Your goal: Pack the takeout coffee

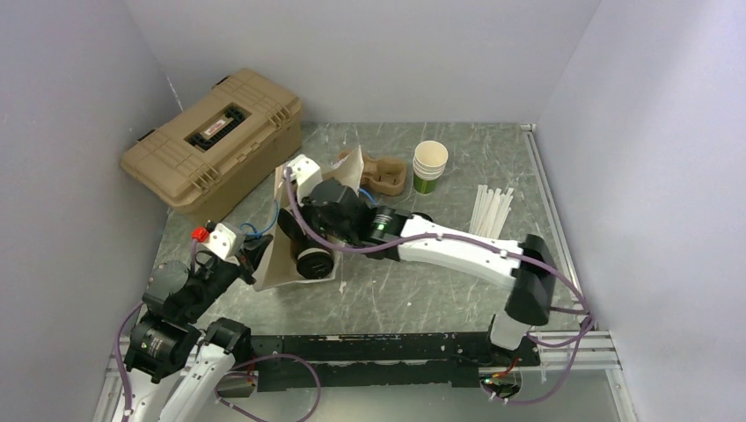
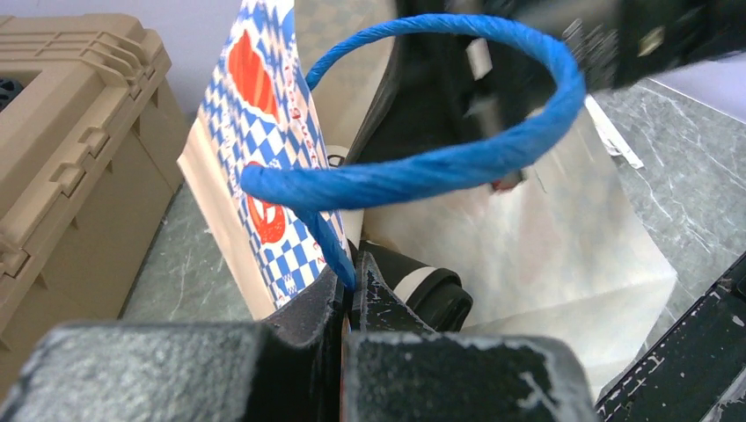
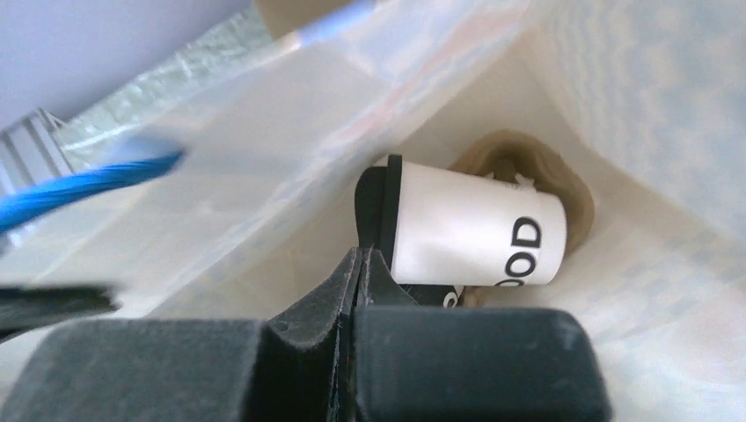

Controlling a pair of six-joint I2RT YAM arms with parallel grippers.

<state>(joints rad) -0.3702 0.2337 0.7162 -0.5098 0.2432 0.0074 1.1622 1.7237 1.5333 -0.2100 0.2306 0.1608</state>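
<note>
So the takeout coffee (image 3: 466,233) was down inside the paper bag (image 2: 528,246), a smooth white cup with black lettering and a round black plastic lid. From the right wrist it looked tipped sideways, lid toward the left. The right gripper (image 3: 356,264) was in the bag too, its rough black fingers pressed flat together with nothing between them, tips just beside the lid's rim. The left gripper (image 2: 352,281) was clamped on the bag's twisted blue cord handle (image 2: 422,171), next to the blue-and-white checked print. At the far left sat a ribbed tan toolbox (image 1: 215,136). A stack of cream cups (image 1: 430,165) stood far right of the bag, with thin white straws (image 1: 493,211) fanned out further right.
</note>
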